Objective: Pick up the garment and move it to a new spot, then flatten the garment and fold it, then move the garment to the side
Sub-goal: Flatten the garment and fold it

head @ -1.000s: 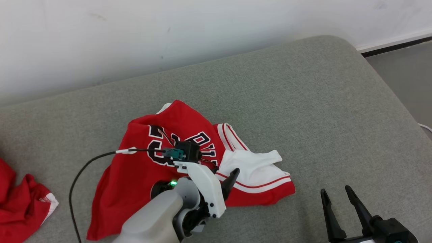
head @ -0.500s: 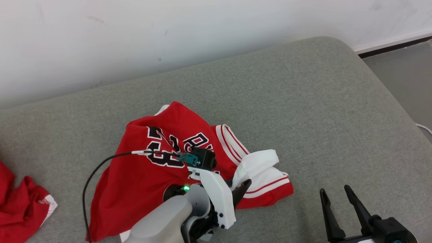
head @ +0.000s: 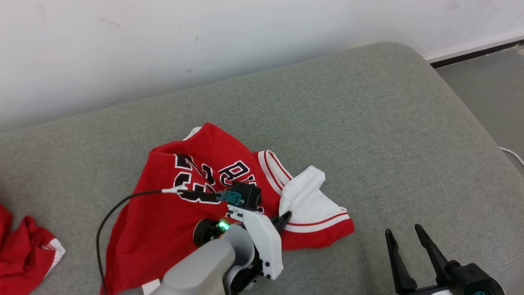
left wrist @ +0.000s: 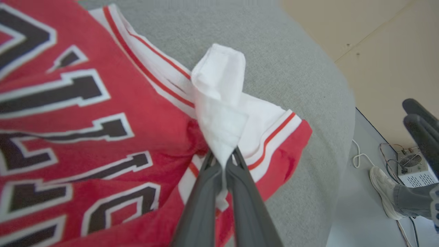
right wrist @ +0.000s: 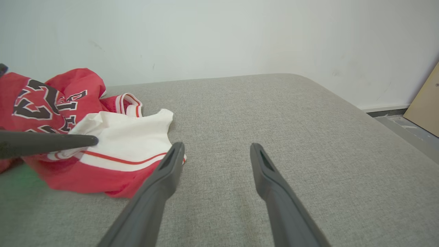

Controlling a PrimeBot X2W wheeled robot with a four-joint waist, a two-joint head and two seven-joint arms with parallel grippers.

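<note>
A red jersey [head: 163, 213] with black lettering and white trim lies crumpled on the grey cushion [head: 368, 123]. My left gripper [head: 284, 216] is shut on a fold of its white fabric [left wrist: 219, 113], which rises from between the two closed fingers [left wrist: 202, 192] in the left wrist view. The jersey [right wrist: 51, 103] also shows at the left of the right wrist view, with the left finger lying across it. My right gripper [head: 403, 239] stands open over bare cushion at the lower right, apart from the cloth, with nothing between its fingers [right wrist: 164, 178].
A second red garment [head: 24, 250] lies at the cushion's left edge. A black cable [head: 123, 200] arcs over the jersey from my left wrist. The wall [head: 204, 41] runs behind the cushion. Floor [head: 491, 90], cables and a person's shoe [left wrist: 384, 188] lie past the right edge.
The left gripper has closed on the white fabric and drawn it in, so the white flap now stands bunched rather than spread flat. The right gripper has stayed put.
</note>
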